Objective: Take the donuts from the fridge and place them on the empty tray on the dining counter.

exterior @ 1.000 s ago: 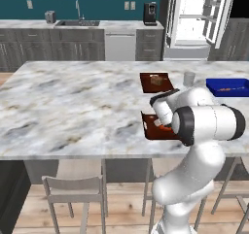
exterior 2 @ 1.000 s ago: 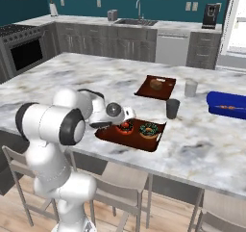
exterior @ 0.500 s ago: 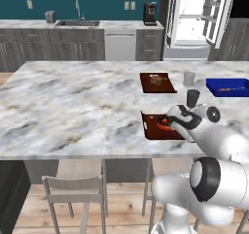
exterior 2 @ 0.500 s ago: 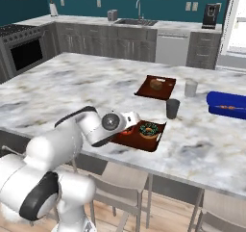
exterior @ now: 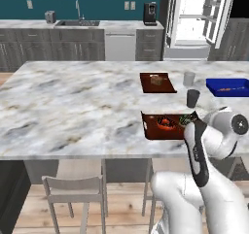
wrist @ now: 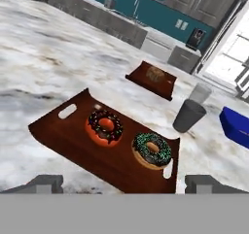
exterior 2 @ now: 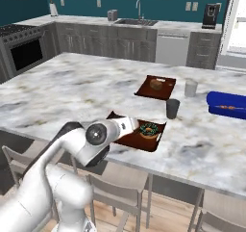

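- A reddish-brown tray is seen lying near the front edge of the dining counter, a marble island top.
- Two donuts are seen lying side by side inside the tray, apart from each other: a red-orange donut with dark icing and a tan donut with dark sprinkled icing.
- The gripper is shown released, its two finger tips spread wide and nothing held; it is placed just outside the tray's near rim.
- Beyond the tray's far corner a dark grey cup is seen nearby, with a paler cup behind it.
- A twin brown tray with a tan block lies further back, and a bright blue tray is set to the right.
- Wide bare marble is left open to the left of the tray.
- The fridge is seen open behind the island.
- Compared with a second ago, the hand has been drawn back from over the tray towards the counter's front edge, and the arm has been lowered; both donuts are now uncovered.
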Motion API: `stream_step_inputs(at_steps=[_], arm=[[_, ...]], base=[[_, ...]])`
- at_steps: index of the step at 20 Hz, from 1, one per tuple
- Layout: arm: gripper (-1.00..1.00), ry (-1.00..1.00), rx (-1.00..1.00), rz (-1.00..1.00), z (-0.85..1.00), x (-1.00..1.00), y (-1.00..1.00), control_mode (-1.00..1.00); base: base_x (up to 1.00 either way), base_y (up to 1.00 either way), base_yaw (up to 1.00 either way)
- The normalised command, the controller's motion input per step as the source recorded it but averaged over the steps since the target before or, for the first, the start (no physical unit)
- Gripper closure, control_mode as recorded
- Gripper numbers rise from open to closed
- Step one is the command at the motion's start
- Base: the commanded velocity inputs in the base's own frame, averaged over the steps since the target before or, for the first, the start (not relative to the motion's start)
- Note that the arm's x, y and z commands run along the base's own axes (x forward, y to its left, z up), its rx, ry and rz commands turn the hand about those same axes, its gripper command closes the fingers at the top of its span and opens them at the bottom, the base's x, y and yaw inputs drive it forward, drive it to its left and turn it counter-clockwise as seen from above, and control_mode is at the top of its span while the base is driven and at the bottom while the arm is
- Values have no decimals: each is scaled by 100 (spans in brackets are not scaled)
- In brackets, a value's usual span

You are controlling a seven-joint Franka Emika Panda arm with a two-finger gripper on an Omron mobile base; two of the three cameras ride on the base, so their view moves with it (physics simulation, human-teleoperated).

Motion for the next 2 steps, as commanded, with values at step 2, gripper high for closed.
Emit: stream_step_inputs(at_steps=[2], arm=[[-100, 0, 0, 0, 64, -81, -28, -100]], base=[[0, 0, 0]])
